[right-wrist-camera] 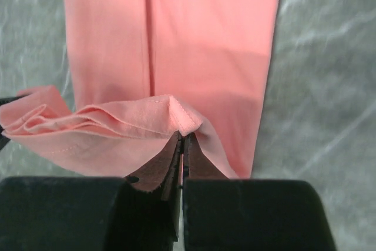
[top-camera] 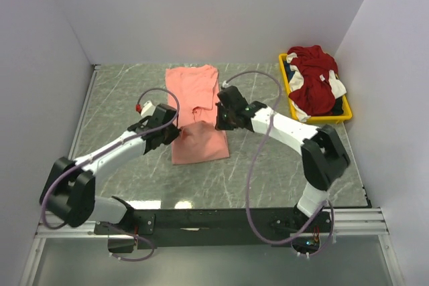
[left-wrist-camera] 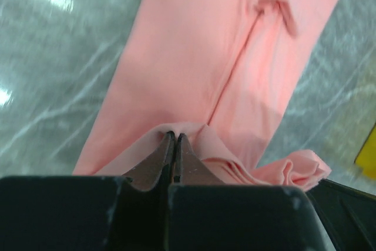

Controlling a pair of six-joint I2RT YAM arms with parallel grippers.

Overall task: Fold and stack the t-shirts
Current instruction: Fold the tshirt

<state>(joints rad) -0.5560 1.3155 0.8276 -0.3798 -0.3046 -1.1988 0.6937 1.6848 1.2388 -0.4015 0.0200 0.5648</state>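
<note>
A salmon-pink t-shirt (top-camera: 193, 92) lies in a long strip on the grey marble table, folded lengthwise. Its near part (top-camera: 200, 144) is raised and doubled towards the back. My left gripper (top-camera: 175, 129) is shut on the shirt's left edge, and cloth bunches round its tips (left-wrist-camera: 175, 136) over the shirt (left-wrist-camera: 205, 45). My right gripper (top-camera: 220, 118) is shut on the right edge, with a hemmed corner pinched at its tips (right-wrist-camera: 184, 137) above the flat shirt (right-wrist-camera: 194, 33). A dark red t-shirt with white parts (top-camera: 314, 82) is heaped on dark blue-black cloth (top-camera: 289, 72) at the back right.
A yellow plastic tray (top-camera: 318, 119) holds the heap by the right wall, and its corner (left-wrist-camera: 367, 156) shows in the left wrist view. White walls close the table at the back and on both sides. Cables loop above both arms.
</note>
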